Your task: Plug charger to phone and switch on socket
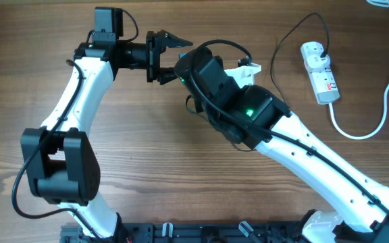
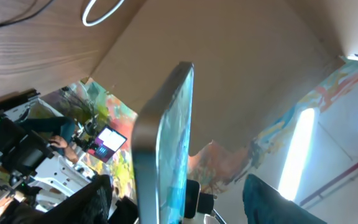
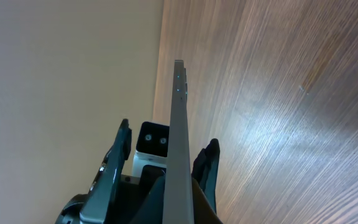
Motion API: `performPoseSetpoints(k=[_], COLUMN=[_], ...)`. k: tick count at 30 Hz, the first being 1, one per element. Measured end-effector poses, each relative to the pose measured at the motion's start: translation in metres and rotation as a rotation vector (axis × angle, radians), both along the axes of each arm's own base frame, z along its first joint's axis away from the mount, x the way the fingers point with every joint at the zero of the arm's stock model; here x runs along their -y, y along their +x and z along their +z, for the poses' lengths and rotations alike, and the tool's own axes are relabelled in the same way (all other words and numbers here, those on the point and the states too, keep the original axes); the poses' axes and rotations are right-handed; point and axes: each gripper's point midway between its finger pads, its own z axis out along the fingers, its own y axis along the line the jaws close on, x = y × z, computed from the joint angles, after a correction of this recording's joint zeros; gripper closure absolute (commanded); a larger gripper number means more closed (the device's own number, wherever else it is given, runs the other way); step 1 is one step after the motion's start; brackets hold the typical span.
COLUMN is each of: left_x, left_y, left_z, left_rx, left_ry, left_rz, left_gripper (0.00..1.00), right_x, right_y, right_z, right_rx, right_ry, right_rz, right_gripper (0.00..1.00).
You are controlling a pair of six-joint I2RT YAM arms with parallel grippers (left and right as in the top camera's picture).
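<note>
The phone (image 3: 179, 143) is held edge-on off the table, its grey side rising between my right gripper's (image 3: 166, 163) fingers, which are shut on it. In the left wrist view the phone (image 2: 166, 143) shows its turquoise screen edge-on between my left gripper's (image 2: 185, 202) spread fingers, which are open around it. In the overhead view my left gripper (image 1: 175, 57) meets the right arm's wrist, and the phone and right gripper are hidden under that arm. The socket (image 1: 320, 81) lies at the far right. The charger (image 1: 296, 28) cable runs from it toward the right arm; its plug end is hidden.
A thick white cord (image 1: 383, 101) loops from the socket to the table's right edge; a loop of it also shows in the left wrist view (image 2: 101, 11). The right arm's body (image 1: 248, 111) covers the table's middle. A pale wall stands beyond the table's far edge.
</note>
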Motion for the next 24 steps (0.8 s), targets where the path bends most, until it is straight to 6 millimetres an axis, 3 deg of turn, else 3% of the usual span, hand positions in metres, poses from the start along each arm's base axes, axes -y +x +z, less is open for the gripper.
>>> performPoseSetpoints(k=[10, 12, 14, 17, 24], left_x=[0.000, 0.000, 0.000, 0.001, 0.010], left_y=[-0.006, -0.007, -0.006, -0.005, -0.003], left_z=[0.008, 0.009, 0.008, 0.005, -0.004], left_rx=[-0.004, -0.004, -0.002, 0.010, 0.045], left_ry=[-0.047, -0.050, -0.050, -0.031, 0.023], left_rz=[-0.036, -0.038, -0.038, -0.027, -0.014], left_gripper=[0.34, 0.43, 0.43, 0.39, 0.45], right_x=[0.000, -0.002, -0.003, -0.003, -0.003], right_y=[0.004, 0.006, 0.007, 0.007, 0.007], right_z=[-0.006, -0.012, -0.012, -0.012, -0.012], right_rx=[0.002, -0.011, -0.009, -0.010, -0.011], right_ry=[-0.018, -0.015, -0.009, -0.007, -0.008], right_rz=[-0.015, -0.027, -0.030, -0.031, -0.031], right_gripper=[0.96, 0.96, 0.96, 0.96, 0.96])
